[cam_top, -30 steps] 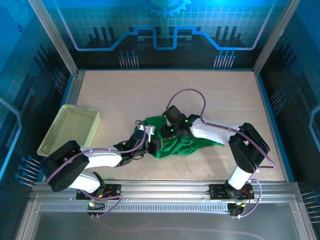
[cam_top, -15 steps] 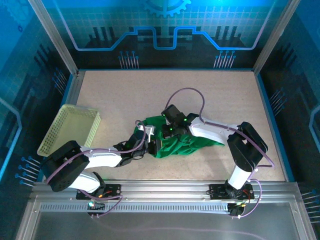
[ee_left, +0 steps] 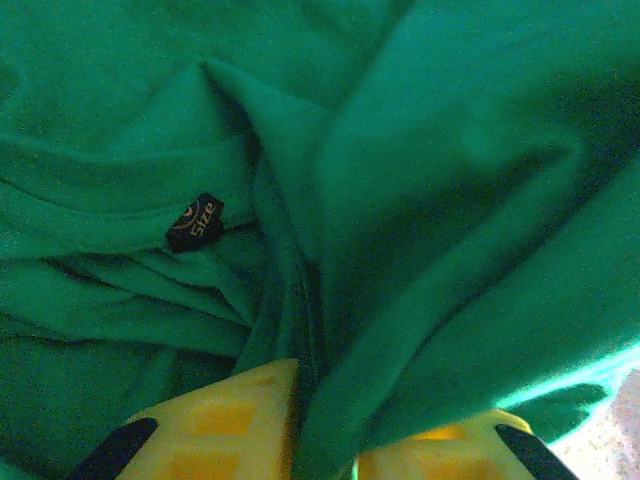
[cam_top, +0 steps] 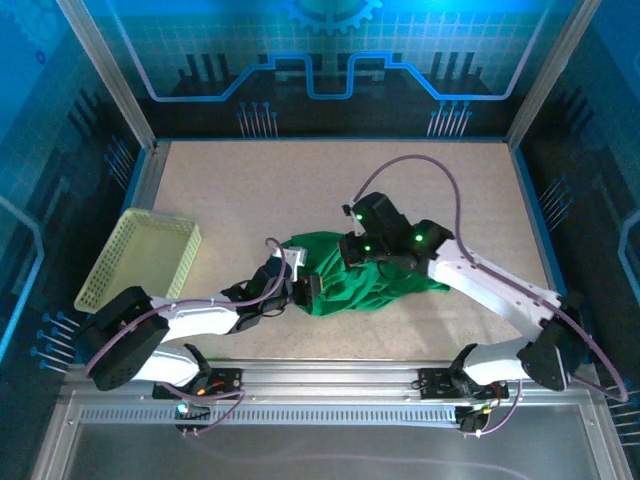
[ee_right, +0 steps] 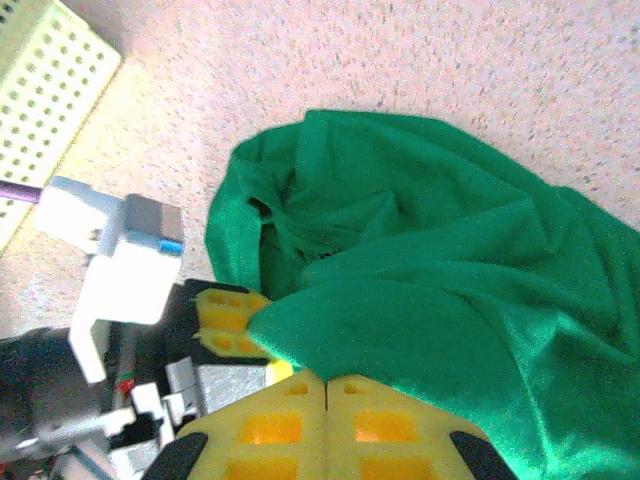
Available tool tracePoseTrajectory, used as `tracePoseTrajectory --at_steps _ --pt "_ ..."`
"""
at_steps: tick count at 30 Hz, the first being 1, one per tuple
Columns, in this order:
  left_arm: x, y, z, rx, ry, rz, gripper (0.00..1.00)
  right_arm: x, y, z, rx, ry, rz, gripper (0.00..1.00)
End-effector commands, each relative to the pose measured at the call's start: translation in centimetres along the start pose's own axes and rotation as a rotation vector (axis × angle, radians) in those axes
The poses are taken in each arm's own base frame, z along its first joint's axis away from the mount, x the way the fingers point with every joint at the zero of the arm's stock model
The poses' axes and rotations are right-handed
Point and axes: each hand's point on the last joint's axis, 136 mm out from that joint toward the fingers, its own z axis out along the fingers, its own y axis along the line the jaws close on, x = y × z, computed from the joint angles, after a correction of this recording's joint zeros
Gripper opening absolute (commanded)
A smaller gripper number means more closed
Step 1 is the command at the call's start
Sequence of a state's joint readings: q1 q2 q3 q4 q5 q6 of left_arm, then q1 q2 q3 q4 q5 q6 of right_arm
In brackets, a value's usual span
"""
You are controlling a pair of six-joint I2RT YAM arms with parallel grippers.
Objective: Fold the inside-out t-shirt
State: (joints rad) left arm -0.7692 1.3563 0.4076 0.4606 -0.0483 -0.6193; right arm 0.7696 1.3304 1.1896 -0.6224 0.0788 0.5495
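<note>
The inside-out t-shirt lies crumpled, bright green, at the table's middle. My left gripper is at its left edge. In the left wrist view a thick fold of the t-shirt fills the gap between the yellow fingers, and my left gripper is shut on it. A black size label shows on the cloth. My right gripper hovers over the shirt's upper middle. Its fingertips are pressed together on a raised flap of the t-shirt, so my right gripper is shut on it.
A pale yellow-green perforated basket stands tilted at the table's left edge; its corner shows in the right wrist view. Bare speckled tabletop stretches behind the shirt. Metal frame posts stand at the back corners.
My right gripper closed on the cloth, then rose and shifted right and back, lifting a flap. The right arm's elbow swung out to the right. The left arm barely moved.
</note>
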Motion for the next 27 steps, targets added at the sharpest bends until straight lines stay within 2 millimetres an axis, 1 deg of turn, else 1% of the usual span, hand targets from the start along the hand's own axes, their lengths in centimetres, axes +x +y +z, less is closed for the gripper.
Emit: tracePoseTrajectory --at_steps 1,3,4,6,9,12,14,16,19,20,22,23,25,27 --pt "-1.2 -0.1 -0.6 -0.016 -0.023 0.036 0.25 1.1 -1.8 -1.4 0.05 0.059 0.028 0.0" --pt "-1.5 -0.3 -0.9 -0.022 -0.019 0.057 0.32 1.1 -1.6 -1.5 0.033 0.063 0.041 0.0" --pt "-1.7 -0.5 -1.2 -0.023 -0.019 0.067 0.37 1.1 -1.4 -1.4 0.021 0.067 0.043 0.0" --pt "-2.1 -0.7 -1.8 -0.035 -0.024 0.083 0.44 1.1 -0.7 -0.9 -0.009 0.078 0.054 0.0" --pt "-2.9 -1.3 -3.4 -0.066 -0.06 0.142 0.56 1.0 0.4 -0.2 -0.048 0.084 0.068 0.0" --pt "-3.5 -2.8 -5.4 -0.076 -0.138 0.212 0.6 0.5 1.6 0.0 -0.087 0.072 0.08 0.0" --pt "-4.0 -3.7 -6.8 -0.079 -0.195 0.234 0.61 0.0 2.3 -0.2 -0.107 0.059 0.08 0.0" --pt "-4.2 -5.0 -7.5 -0.04 -0.221 0.235 0.62 -0.4 2.8 -0.7 -0.118 0.043 0.08 0.0" --pt "-3.5 -7.0 -6.9 0.011 -0.193 0.253 0.62 -0.9 3.3 -1.2 -0.128 0.015 0.094 0.0" --pt "-3.2 -7.7 -6.4 0.021 -0.181 0.261 0.62 -1.1 3.4 -1.3 -0.135 0.008 0.102 0.0" --pt "-2.7 -8.2 -5.2 0.03 -0.157 0.25 0.62 -1.3 4.0 -1.6 -0.158 -0.004 0.11 0.0" --pt "-2.7 -8.3 -4.7 0.029 -0.158 0.233 0.63 -1.3 4.2 -1.8 -0.168 -0.006 0.112 0.0" --pt "-2.9 -8.5 -3.9 0.049 -0.181 0.188 0.72 -1.4 4.5 -2.1 -0.179 -0.013 0.118 0.0" --pt "-3.3 -8.7 -3.3 0.058 -0.194 0.16 0.75 -1.3 4.8 -2.4 -0.19 -0.021 0.126 0.0"
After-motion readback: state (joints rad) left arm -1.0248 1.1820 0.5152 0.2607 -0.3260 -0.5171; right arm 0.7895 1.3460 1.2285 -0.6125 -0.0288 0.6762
